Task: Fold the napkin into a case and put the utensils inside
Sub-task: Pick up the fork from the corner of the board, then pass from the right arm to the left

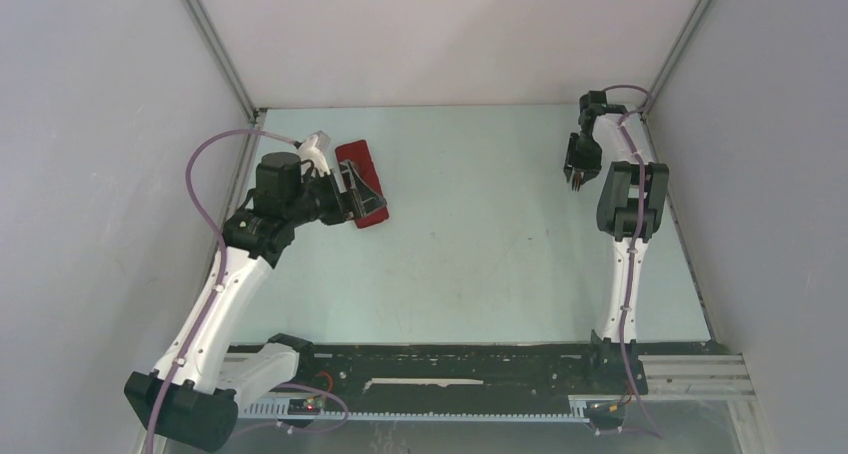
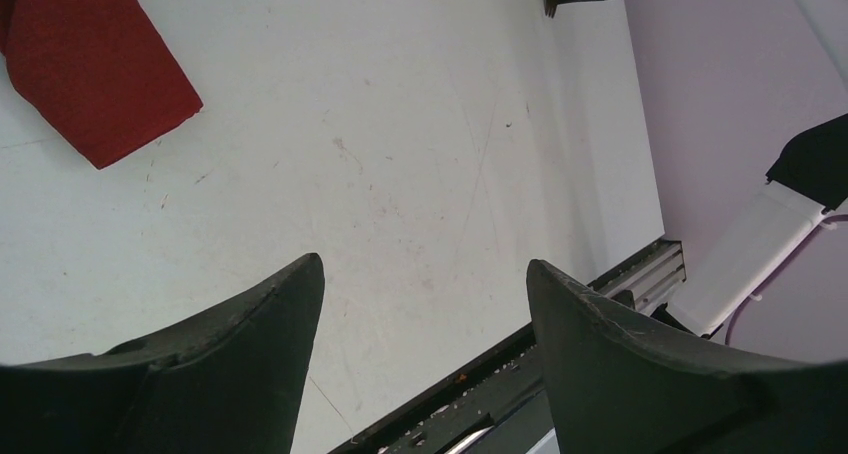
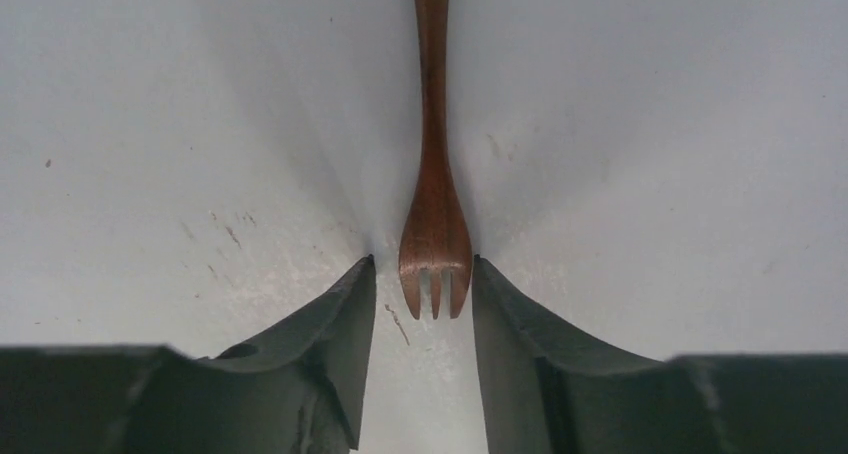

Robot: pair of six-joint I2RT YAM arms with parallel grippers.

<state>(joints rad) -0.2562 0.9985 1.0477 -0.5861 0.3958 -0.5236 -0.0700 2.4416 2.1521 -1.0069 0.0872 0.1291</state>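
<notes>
Black right gripper (image 3: 423, 274) fingers straddle small dark brown wooden fork (image 3: 434, 229) tines (clamped or not, cannot tell). Released left gripper (image 2: 425, 274) hangs near folded dark red cloth napkin (image 2: 95, 74). Pale table (image 1: 480, 244), grey walls (image 1: 90, 124).

An even, diffuse light is spread over the top view; the pale table (image 1: 470, 244) is rendered softly bright; no hard shadows are cast, only faint shade beneath the arms; the side walls are left a duller grey. In the left wrist view the table's scratches and specks are held sharp; the left fingers (image 2: 250, 364) are rendered near black, detail lost; the bottom corners are filled by them. In the right wrist view a broad soft shadow is laid along both sides of the fork (image 3: 433, 214); its grain is kept in focus; the upper corners are dimmed.
</notes>
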